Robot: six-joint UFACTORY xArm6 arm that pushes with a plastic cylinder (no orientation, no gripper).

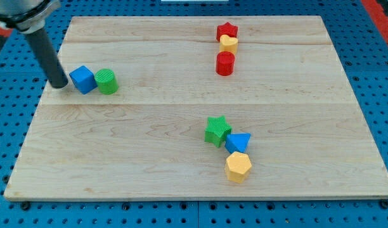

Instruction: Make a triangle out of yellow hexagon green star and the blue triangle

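The yellow hexagon (238,167) lies near the view's bottom, right of centre. The blue triangle (238,142) touches it just above. The green star (217,130) touches the triangle on its upper left. The three form a short bent line. My tip (59,84) rests on the board at the view's left, far from these three, just left of a blue cube (83,79).
A green cylinder (106,82) touches the blue cube's right side. At the view's top, a red star (227,30), a small yellow block (229,44) and a red cylinder (225,63) stand in a column. The wooden board (149,145) lies on a blue pegboard.
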